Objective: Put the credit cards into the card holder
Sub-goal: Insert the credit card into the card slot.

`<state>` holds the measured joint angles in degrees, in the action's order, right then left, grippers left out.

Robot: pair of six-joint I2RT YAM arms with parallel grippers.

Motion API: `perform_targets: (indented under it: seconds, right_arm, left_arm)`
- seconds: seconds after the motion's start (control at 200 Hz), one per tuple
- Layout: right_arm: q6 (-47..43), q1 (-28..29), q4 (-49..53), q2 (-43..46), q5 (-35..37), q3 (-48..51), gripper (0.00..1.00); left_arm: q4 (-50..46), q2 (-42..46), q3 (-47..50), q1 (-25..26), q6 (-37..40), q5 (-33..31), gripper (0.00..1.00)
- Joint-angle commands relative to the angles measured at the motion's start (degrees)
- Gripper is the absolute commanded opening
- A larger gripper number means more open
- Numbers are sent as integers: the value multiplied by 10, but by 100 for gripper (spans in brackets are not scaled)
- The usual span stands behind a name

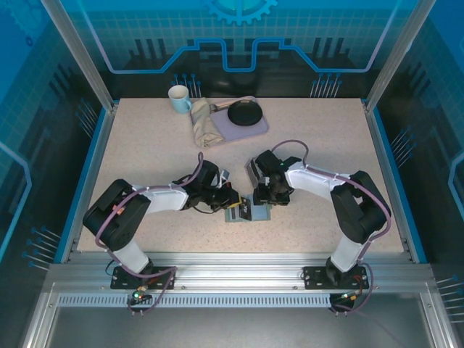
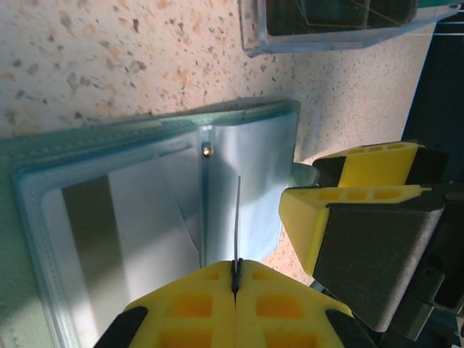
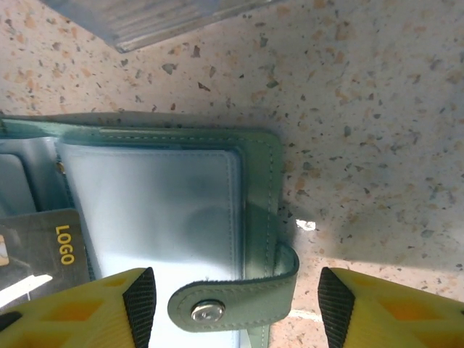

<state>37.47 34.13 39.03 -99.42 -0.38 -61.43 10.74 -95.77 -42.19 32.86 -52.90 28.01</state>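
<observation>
I see left gripper (image 2: 236, 270) pinched on a thin sheet (image 2: 238, 217), edge-on, unidentifiable. Right gripper (image 3: 235, 301) open astride wallet (image 3: 159, 203); card (image 3: 43, 250) cropped.

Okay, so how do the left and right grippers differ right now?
The left gripper is shut, pinching a credit card seen edge-on; the right gripper is open and holds nothing. The left one sits over the pocket side of the card holder, while the right one straddles its snap tab. Both have yellow fingers and hover at the open card holder.
</observation>
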Motion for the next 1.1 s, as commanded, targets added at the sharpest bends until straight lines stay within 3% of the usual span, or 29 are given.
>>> perform_targets:
  seconds: [0.0,0.12,0.265,0.46,0.775,1.095]
  right_arm:
    - [1,1,-1,-11,5,4,60]
    - [3,-2,5,-10,26,6,52]
    - [1,-13,-7,-9,13,14,35]
    - [-4,-23,-27,-11,-9,27,22]
    - [-3,-43,-65,-23,-53,47,9]
    - [10,-51,-99,-30,-98,66,6]
  left_arm:
    - [26,-10,5,3,16,-17,0]
    - [29,-11,7,3,16,-21,0]
    - [35,-16,6,3,18,-25,0]
    - [49,-33,2,3,21,-31,0]
    - [60,-48,9,7,40,-45,0]
    - [100,-63,7,22,26,-57,1]
